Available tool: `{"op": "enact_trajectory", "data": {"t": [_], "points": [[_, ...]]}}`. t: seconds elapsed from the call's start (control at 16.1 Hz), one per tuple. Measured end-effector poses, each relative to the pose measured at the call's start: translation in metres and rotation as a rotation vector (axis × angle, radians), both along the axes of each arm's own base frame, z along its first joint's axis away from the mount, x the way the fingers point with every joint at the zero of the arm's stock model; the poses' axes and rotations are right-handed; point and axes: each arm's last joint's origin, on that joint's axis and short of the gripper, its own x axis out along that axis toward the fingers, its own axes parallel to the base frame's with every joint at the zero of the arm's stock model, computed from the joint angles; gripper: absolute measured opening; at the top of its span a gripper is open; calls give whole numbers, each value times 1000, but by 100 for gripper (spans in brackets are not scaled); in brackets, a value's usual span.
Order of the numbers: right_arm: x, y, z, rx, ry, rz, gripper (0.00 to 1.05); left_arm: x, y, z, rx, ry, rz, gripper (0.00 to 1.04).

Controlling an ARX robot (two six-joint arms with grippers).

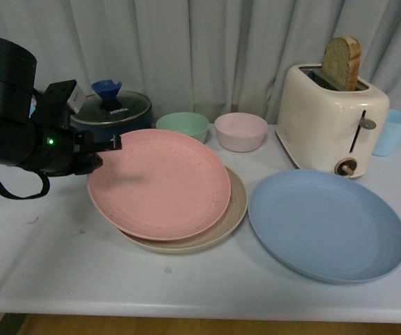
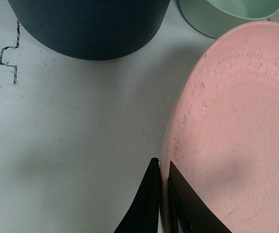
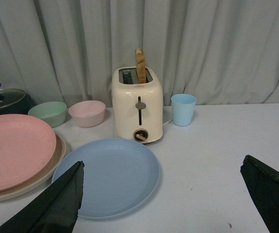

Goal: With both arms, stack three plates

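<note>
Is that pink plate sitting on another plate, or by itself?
On another: the pink plate lies over the beige plate, whose rim shows beneath it. The left gripper pinches the pink rim.

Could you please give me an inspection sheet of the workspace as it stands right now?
Surface: white table, a few small dark marks, no spill seen.
Job's things: pink plate lies on the beige plate, slightly offset; blue plate lies apart on the table.
Clutter: pot with lid, green bowl, pink bowl, toaster holding a bread slice, blue cup, all along the back.
Pincers: left pincer shut on the pink plate's rim; right pincer open, empty.
Cables: black cable loops below the left arm.
Surroundings: grey curtain behind; wooden floor below the table's front edge.
</note>
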Motion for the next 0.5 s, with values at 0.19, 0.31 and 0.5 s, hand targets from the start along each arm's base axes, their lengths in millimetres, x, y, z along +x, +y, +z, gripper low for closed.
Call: {"op": "enact_trajectory", "data": {"t": [0.19,0.31,0.5], "points": [[0,0,0,0,0,0,98,0,0,-2,-12,1,1,3],[0,0,0,0,0,0,98,1,0,-3,-46,4,3,3],[0,0,0,0,0,0,98,-2,-2,-3,-184,17,-7,34]]}}
